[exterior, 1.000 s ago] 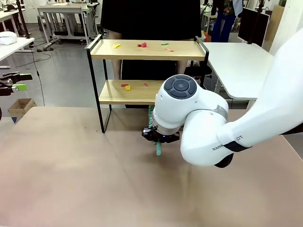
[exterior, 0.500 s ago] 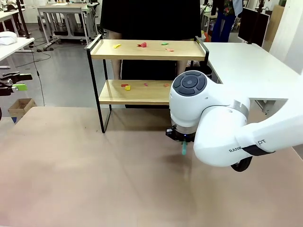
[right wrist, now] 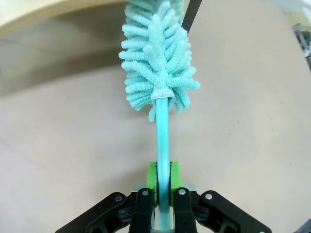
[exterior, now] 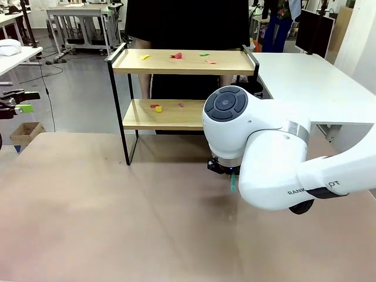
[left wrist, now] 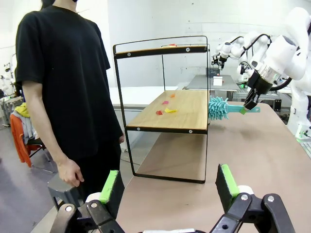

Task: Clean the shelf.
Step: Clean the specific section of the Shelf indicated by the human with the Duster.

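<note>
Clamping teal duster [right wrist: 158,63] by its handle in right gripper [right wrist: 163,183], head just beside shelf's [exterior: 141,117] lower board; keeping left gripper [left wrist: 170,183] spread wide.

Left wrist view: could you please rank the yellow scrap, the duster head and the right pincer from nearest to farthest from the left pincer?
1. Yellow scrap, on the shelf's lower board.
2. Duster head, just off that board's edge.
3. Right pincer, beyond it, over the table.
</note>
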